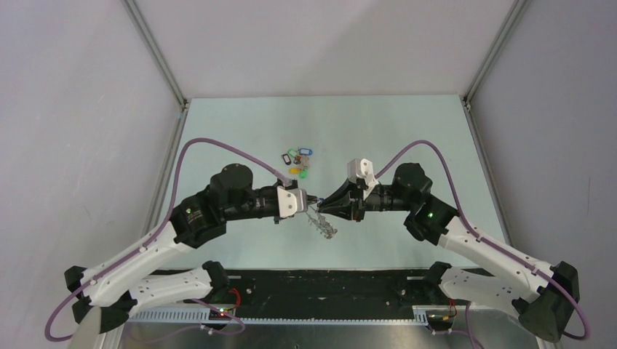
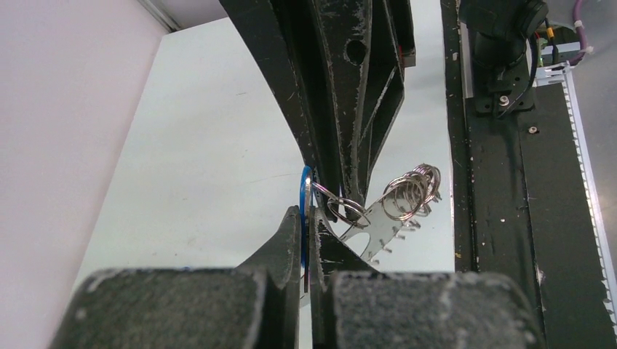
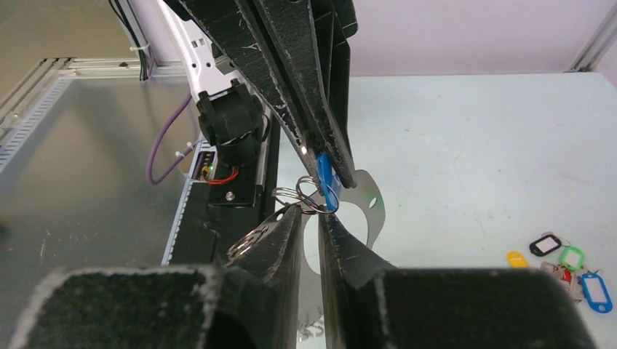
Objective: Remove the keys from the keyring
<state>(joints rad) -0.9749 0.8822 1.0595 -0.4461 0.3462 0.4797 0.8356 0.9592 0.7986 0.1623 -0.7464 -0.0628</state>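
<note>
My left gripper (image 1: 308,198) is shut on a blue key tag (image 2: 305,190), held edge-on between its fingers in the left wrist view; the tag also shows in the right wrist view (image 3: 325,180). A small silvery split ring (image 3: 295,195) links the tag to the keyring (image 1: 324,227), a pale oval loop fringed with small metal rings (image 2: 411,190), hanging above the table. My right gripper (image 1: 324,206) meets the left tip to tip. Its jaws are nearly closed on the split ring.
A cluster of loose coloured key tags (image 1: 297,160) lies on the pale table behind the grippers: blue, green, black, yellow and red, also in the right wrist view (image 3: 571,273). The black base rail (image 1: 320,287) runs along the near edge. Frame posts stand at the far corners.
</note>
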